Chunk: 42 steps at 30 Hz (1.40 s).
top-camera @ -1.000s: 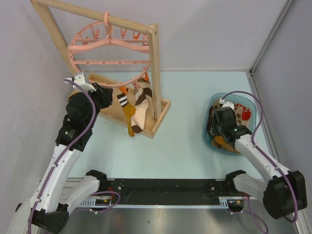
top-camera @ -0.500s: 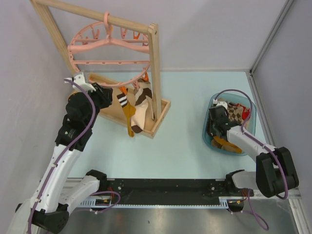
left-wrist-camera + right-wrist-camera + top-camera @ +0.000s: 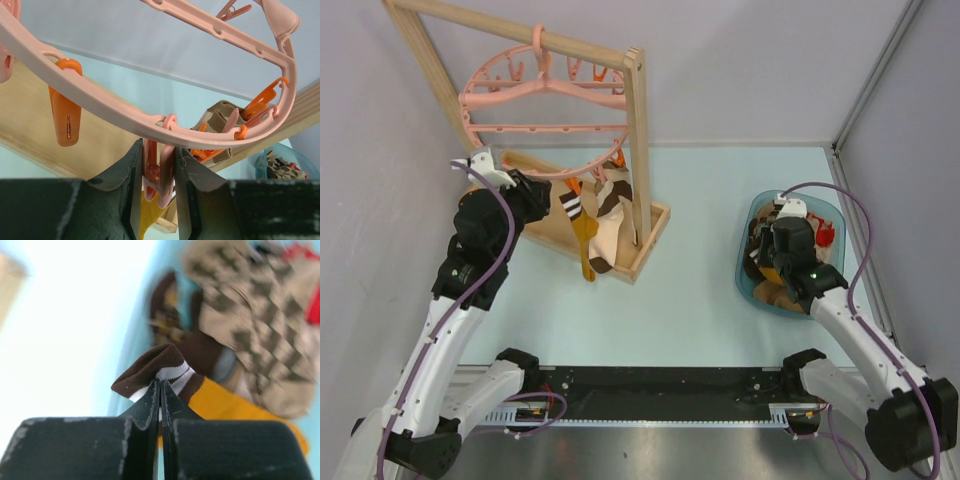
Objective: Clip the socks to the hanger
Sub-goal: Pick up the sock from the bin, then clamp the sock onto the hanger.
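The pink round hanger (image 3: 542, 128) hangs by its hook from the wooden rack. Two socks hang clipped from it: a mustard one with a striped cuff (image 3: 584, 238) and a cream-and-brown one (image 3: 610, 215). My left gripper (image 3: 546, 194) is shut on a pink clip (image 3: 159, 171) under the hanger's rim (image 3: 100, 107), with the yellow sock (image 3: 146, 216) just below. My right gripper (image 3: 161, 385) is down in the blue bin (image 3: 748, 228), shut on the brown-and-white striped cuff (image 3: 159, 366) of a mustard sock (image 3: 235, 407). An argyle sock (image 3: 240, 325) and a dark brown sock (image 3: 197, 347) lie behind it.
The wooden rack's upright post (image 3: 638, 140) and its base tray (image 3: 656, 226) stand right beside the hanging socks. An orange clip (image 3: 64, 117) hangs on the rim left of my left gripper. Walls close in at the back and both sides.
My right gripper has closed on the striped cuff and its arm has shifted about inside the bin. The left arm has stayed still on its clip.
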Available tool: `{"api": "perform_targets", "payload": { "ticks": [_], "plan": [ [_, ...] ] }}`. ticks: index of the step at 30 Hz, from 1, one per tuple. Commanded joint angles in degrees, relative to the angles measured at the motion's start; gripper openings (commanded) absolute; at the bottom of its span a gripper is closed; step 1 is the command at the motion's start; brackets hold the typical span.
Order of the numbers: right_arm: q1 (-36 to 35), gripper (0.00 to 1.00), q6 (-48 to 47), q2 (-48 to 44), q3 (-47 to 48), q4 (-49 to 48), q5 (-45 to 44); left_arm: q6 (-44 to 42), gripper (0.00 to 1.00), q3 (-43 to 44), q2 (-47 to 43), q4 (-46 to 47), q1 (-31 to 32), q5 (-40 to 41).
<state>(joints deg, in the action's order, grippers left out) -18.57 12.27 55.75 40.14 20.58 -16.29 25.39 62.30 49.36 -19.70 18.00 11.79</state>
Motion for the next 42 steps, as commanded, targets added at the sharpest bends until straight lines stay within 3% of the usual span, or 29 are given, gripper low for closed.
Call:
{"api": "perform_targets", "payload": {
  "ticks": [1,6,14,21,30,42],
  "plan": [
    [-1.7,0.0,-0.8,-5.7,3.2,-8.9,11.5,-0.2,0.0,2.6,-0.4,-0.2,0.1,0.3],
    [-9.2,0.0,2.1,-4.9,5.9,-20.0,18.8,1.1,0.0,2.6,-0.2,-0.2,0.0,-0.1],
    [-29.0,0.0,-0.2,10.7,13.5,-44.8,17.2,2.3,0.0,2.8,0.2,-0.4,0.5,-0.3],
    [-35.7,0.0,0.1,24.6,20.3,-58.3,19.1,2.9,0.0,2.7,0.6,-0.2,0.6,-1.0],
    [-39.1,0.0,1.1,36.3,26.9,-63.3,19.7,3.7,0.0,2.2,0.5,0.7,1.0,-2.6],
    [-39.8,0.0,2.5,41.8,33.1,-63.5,20.8,4.6,0.0,1.7,0.6,1.8,1.2,-4.1]
  ]
}}
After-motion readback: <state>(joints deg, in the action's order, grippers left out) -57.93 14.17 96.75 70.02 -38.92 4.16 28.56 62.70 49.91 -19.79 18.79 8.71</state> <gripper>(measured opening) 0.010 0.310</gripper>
